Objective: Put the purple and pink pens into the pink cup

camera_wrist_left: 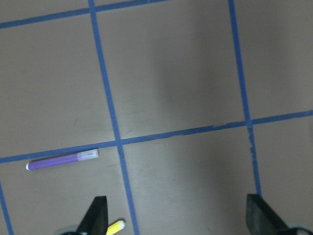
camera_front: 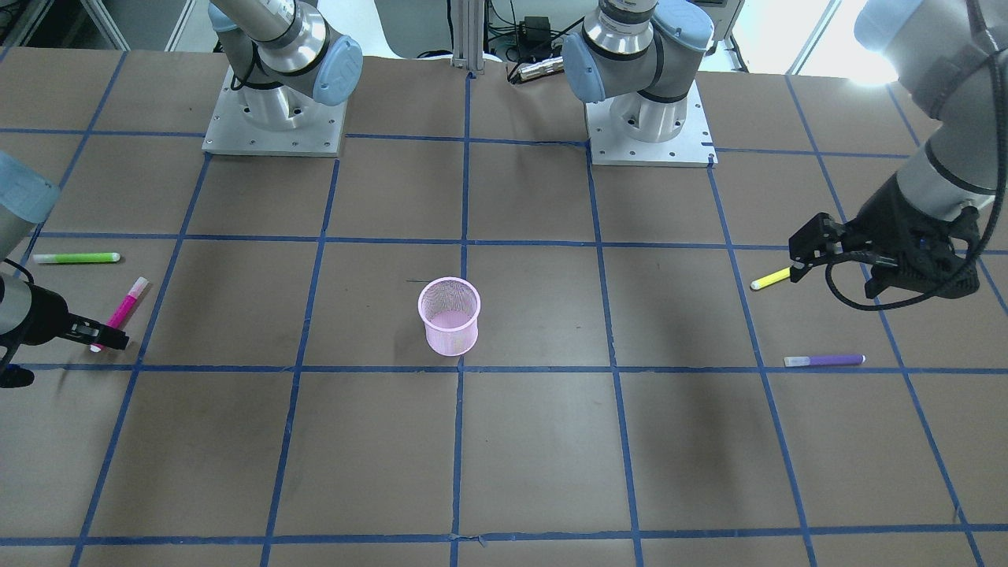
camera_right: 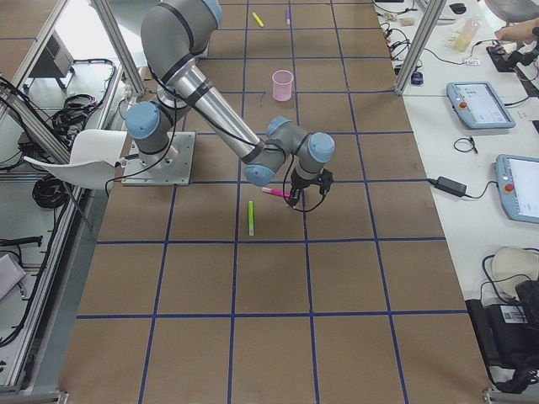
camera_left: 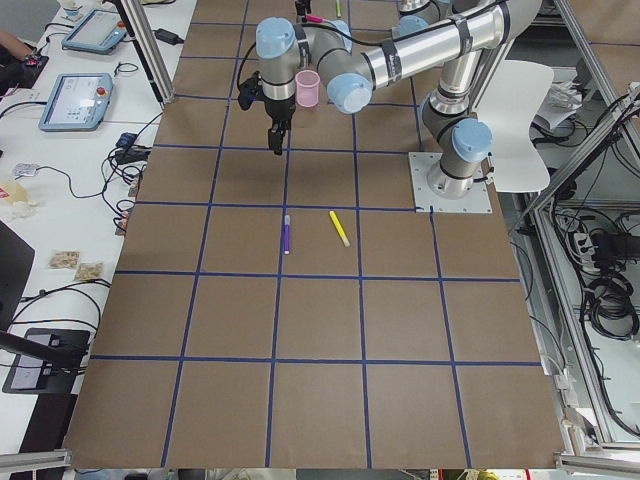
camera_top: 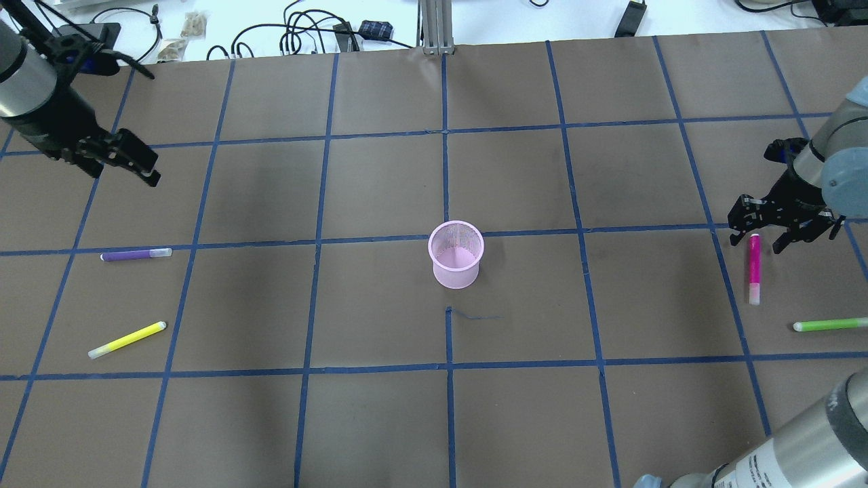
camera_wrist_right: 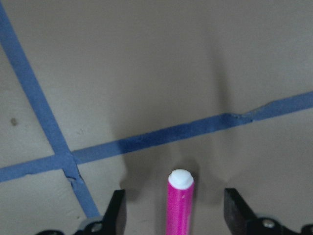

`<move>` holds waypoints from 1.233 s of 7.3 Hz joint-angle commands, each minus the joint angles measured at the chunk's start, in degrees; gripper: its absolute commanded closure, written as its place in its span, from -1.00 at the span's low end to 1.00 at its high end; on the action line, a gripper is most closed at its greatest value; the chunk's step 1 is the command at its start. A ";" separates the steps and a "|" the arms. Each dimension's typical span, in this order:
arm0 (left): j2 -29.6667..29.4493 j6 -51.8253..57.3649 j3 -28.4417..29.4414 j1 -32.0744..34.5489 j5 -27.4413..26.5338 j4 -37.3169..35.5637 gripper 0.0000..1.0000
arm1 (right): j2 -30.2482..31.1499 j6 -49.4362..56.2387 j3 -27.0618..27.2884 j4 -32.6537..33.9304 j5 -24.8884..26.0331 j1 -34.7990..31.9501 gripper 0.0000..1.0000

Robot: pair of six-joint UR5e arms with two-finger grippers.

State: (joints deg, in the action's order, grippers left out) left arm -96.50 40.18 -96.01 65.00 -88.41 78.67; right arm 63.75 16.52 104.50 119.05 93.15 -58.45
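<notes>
Items as I read them, from the robot's edge to the far edge:

1. Yellow pen [camera_top: 127,339], toward the left edge, and green pen [camera_top: 831,324], at the right edge. Neither is wanted.
2. Pink pen [camera_top: 754,268], flat near the right edge. The right gripper [camera_top: 757,238] is spread, with one jaw on each side of the pen's far tip and neither touching it. Risk: I judge a pinch this close to the tip lets the pen droop or slip on lifting.
3. Pink cup [camera_top: 456,254], upright and empty, midway between the left and right edges. Risk: its light mesh may tip if a pen strikes the rim.
4. Purple pen [camera_top: 135,254], flat near the left edge. Risk: the yellow pen lies close by and could be taken by mistake.
5. Left gripper [camera_wrist_left: 177,220], spread wide and holding nothing, raised beyond the purple pen toward the far-left corner.
</notes>
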 commanded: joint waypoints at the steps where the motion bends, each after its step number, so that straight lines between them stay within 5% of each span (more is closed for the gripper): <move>1: -4.54 17.32 -0.84 -8.98 5.85 -0.62 -1.00 | -0.12 0.00 -0.08 0.04 1.60 0.00 0.21; 3: -11.75 33.39 -1.02 -11.46 8.42 -11.83 -1.00 | -0.12 -0.17 -0.08 -0.04 3.00 0.00 0.76; 4: -14.74 43.66 -1.02 -14.96 15.56 -12.05 -1.00 | -0.12 -0.09 -0.34 -0.13 3.09 0.00 1.00; 7: -21.51 73.04 -0.93 -22.79 24.66 -9.60 -1.00 | 1.11 -0.17 -1.83 -0.48 2.05 -0.17 1.00; 9: -26.00 79.48 -0.23 -25.62 26.61 -8.01 -0.84 | 2.78 -0.53 -8.31 -1.27 -5.21 -2.71 1.00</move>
State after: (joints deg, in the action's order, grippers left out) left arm -119.69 113.97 -96.74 41.02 -63.73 69.73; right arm 65.49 16.17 99.86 118.41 92.63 -59.49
